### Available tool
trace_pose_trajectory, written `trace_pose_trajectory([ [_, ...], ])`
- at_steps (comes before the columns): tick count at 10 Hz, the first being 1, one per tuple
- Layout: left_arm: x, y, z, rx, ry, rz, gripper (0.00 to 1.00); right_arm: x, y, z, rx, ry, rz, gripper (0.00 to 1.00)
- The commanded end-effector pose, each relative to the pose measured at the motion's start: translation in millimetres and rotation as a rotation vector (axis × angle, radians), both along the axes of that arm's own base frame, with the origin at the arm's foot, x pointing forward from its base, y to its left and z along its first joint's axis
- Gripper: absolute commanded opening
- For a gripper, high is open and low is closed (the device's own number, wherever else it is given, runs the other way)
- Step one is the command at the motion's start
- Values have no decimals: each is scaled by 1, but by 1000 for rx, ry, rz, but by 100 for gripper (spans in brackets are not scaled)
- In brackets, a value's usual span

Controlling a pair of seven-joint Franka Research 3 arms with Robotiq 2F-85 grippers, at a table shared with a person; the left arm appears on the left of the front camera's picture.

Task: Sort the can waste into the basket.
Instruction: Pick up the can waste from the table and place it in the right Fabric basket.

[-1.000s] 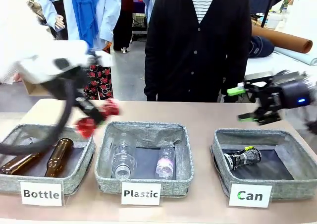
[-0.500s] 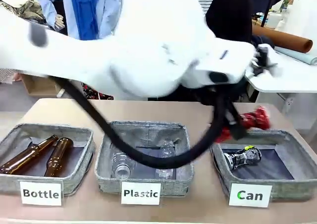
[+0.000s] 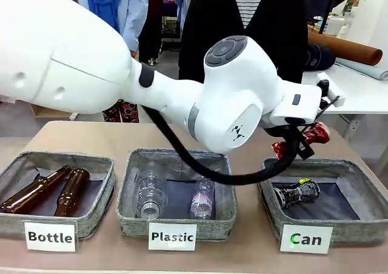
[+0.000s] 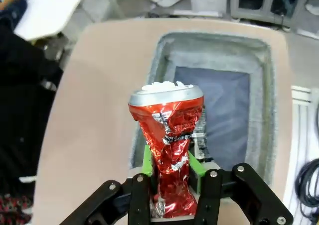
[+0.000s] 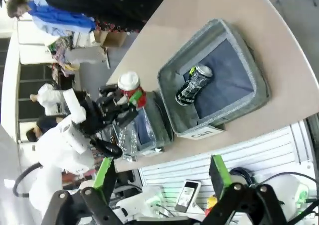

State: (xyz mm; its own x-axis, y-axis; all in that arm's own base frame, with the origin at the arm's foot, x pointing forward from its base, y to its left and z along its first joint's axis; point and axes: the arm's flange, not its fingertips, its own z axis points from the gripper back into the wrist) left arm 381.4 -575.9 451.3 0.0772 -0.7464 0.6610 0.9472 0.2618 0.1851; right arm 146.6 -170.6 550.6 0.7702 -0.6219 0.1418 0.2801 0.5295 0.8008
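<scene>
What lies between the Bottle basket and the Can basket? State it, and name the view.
The Plastic basket, holding clear plastic bottles, sits between the Bottle basket and the Can basket, as the front view shows.

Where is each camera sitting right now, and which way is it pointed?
Front view: fixed on the robot's side, facing the person across the table; the left arm crosses over, carrying the red can near the Can basket.
Left wrist view: looks down along the left gripper, shut on the red can, above the basket.
Right wrist view: raised and rolled, looking down past the open right gripper at the basket holding the dark can.
Shared: all three show the red can and the Can basket.
</scene>
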Motion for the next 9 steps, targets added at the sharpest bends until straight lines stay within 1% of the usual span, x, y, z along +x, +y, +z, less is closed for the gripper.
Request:
trace_pose_trajectory([
  [1,-7,-31,12,53,77,53,25,10,5,0,-12,20,9,100],
  [3,6,-20,13,41,130,46,25,10,5,0,-12,20,9,100],
  [4,7,-17,13,29,141,39,25,10,5,0,-12,20,9,100],
  [5,8,-16,14,22,125,22,63,10,5,0,-12,20,9,100],
  [6,9,-15,14,21,135,2,83,10,5,0,-12,20,9,100],
  [7,10,-14,12,21,136,-4,100,10,5,0,-12,20,9,100],
  [9,9,-15,11,5,153,-23,100,10,5,0,-12,20,9,100],
])
